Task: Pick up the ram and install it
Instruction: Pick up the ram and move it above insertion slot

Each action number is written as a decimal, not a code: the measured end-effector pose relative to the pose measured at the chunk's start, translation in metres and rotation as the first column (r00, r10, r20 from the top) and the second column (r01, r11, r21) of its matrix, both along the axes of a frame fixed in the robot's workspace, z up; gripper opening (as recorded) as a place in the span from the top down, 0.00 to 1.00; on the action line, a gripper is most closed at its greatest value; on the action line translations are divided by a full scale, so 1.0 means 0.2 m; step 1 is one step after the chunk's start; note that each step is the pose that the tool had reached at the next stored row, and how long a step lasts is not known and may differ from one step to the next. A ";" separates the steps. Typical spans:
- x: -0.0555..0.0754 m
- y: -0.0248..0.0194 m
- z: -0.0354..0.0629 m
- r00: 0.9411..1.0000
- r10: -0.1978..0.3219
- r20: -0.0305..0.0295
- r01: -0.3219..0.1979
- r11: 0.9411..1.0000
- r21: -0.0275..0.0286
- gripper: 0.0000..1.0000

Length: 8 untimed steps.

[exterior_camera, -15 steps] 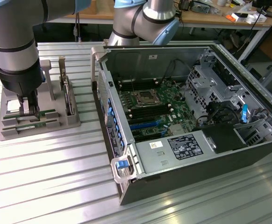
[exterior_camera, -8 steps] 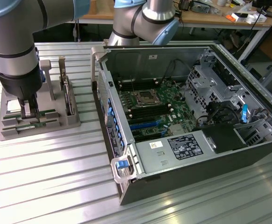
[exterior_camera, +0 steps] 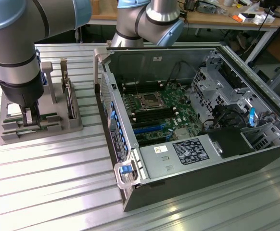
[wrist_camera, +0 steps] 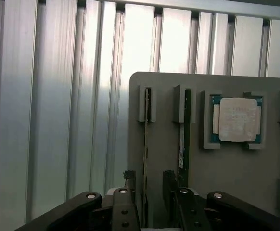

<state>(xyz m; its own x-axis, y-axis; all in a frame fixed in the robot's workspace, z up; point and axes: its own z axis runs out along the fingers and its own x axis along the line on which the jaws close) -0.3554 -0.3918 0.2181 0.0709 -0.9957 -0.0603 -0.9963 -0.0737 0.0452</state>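
On the exterior view's left, a grey holder tray (exterior_camera: 39, 134) sits on the ribbed metal table, and my gripper (exterior_camera: 28, 120) hangs low over it. In the wrist view two rams stand on edge in the tray's (wrist_camera: 226, 178) slots. One ram (wrist_camera: 146, 144) runs between my fingertips, with one finger (wrist_camera: 129, 177) on each side and a gap showing. My gripper (wrist_camera: 148, 177) is open around it. The second ram (wrist_camera: 184, 139), with a white label, stands just outside the other finger (wrist_camera: 169, 177). Green board (exterior_camera: 51, 117) shows beside the fingers.
A square silver processor (wrist_camera: 237, 120) lies in a tray pocket beside the rams. An expansion card (exterior_camera: 71, 101) stands upright in the tray. The open computer case (exterior_camera: 130, 202) lies to the exterior view's right, its motherboard (exterior_camera: 159, 108) exposed with memory slots (exterior_camera: 152, 117).
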 end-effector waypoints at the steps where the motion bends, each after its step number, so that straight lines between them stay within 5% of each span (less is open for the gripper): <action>1: 0.00 0.000 -0.008 1.000 0.001 0.000 -0.001 1.000 0.000 0.64; 8: -0.02 0.000 -0.050 1.000 0.005 0.000 -0.005 1.000 0.000 0.64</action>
